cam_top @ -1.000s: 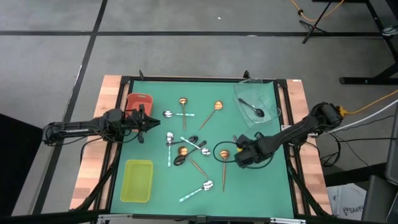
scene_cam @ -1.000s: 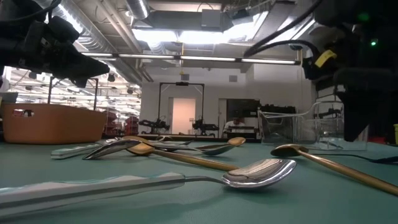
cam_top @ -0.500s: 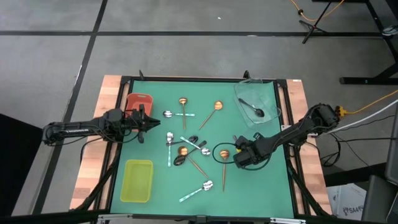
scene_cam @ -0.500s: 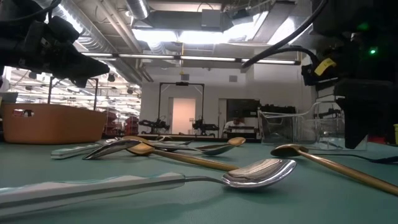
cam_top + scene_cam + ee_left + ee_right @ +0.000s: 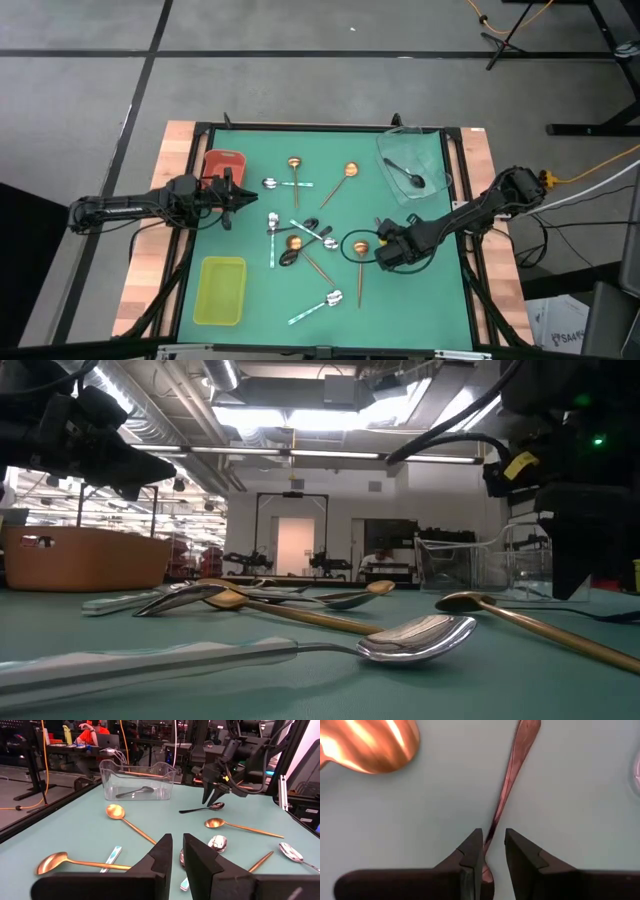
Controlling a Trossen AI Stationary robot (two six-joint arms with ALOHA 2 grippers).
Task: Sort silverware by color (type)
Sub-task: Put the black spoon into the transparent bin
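Green tabletop (image 5: pixel 420 300), open workshop room behind, seen from above with 12 o'clock at the far edge.

Item 1: right gripper (image 5: pixel 385 250), at the 3 o'clock side of the tabletop. It is set low over a dark spoon (image 5: pixel 200 810). The fingers (image 5: pixel 470 855) are parted by a narrow slit and straddle the thin handle. No firm pinch can be made out.

Item 2: the dark spoon. Its bowl lies right under the right fingers and its handle runs away from them toward roughly 12 o'clock. The long axis lines up with the slit between the 2 fingers. A copper spoon (image 5: pixel 360 262) lies just beside it at 9 o'clock, apart from it.

Item 3: left gripper (image 5: pixel 232 193), waiting at the 9 o'clock edge beside the red tray (image 5: pixel 225 160). Its fingers (image 5: pixel 160 852) are almost together and hold nothing.

Item 4: clear tray (image 5: pixel 432 150), at about 1 o'clock from the right fingers, with 1 black spoon (image 5: pixel 405 176) inside.

Judgement: the right arm is far nearer. Closing across the handle looks sufficient, since the axis already passes between the fingers.
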